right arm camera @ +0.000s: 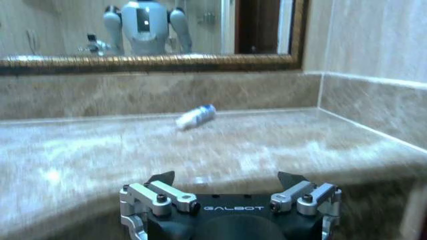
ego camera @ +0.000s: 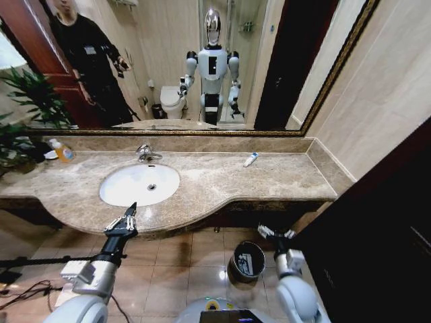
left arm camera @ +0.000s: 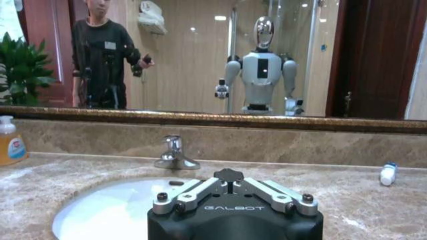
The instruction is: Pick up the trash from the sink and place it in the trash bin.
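Both black-and-silver arms rise from the lower edge of the head view: the left gripper (ego camera: pixel 130 214) hangs at the front lip of the mottled beige-brown marble counter (ego camera: pixel 222 176), its fingers pressed together into a point just before the white oval porcelain sink (ego camera: pixel 139 184), while the right gripper (ego camera: pixel 275 233) hovers just in front of the counter edge, a little above the counter top, its fingers spread apart. Between the arms, on the floor, stands the small round dark metal trash bin (ego camera: pixel 245 262) with pale items visible inside. A small white tube with a blue cap (ego camera: pixel 250 159) lies on the counter near the back wall, well right of the chrome tap (ego camera: pixel 145 154); a yellow-orange soap bottle (ego camera: pixel 62 151) stands at the far left. From the left wrist view, the gripper body reads "GALBOT" in white letters, the fingers meet over the basin's (left arm camera: pixel 113 210) near rim, the tap (left arm camera: pixel 175 154) stands beyond, the soap bottle (left arm camera: pixel 10 142) carries a blue-and-red label too small to read, and the tube (left arm camera: pixel 387 174) lies far off. From the right wrist view, "GALBOT" shows again, the fingers stand wide apart, and the tube (right arm camera: pixel 196 116) lies on its side near the backsplash.
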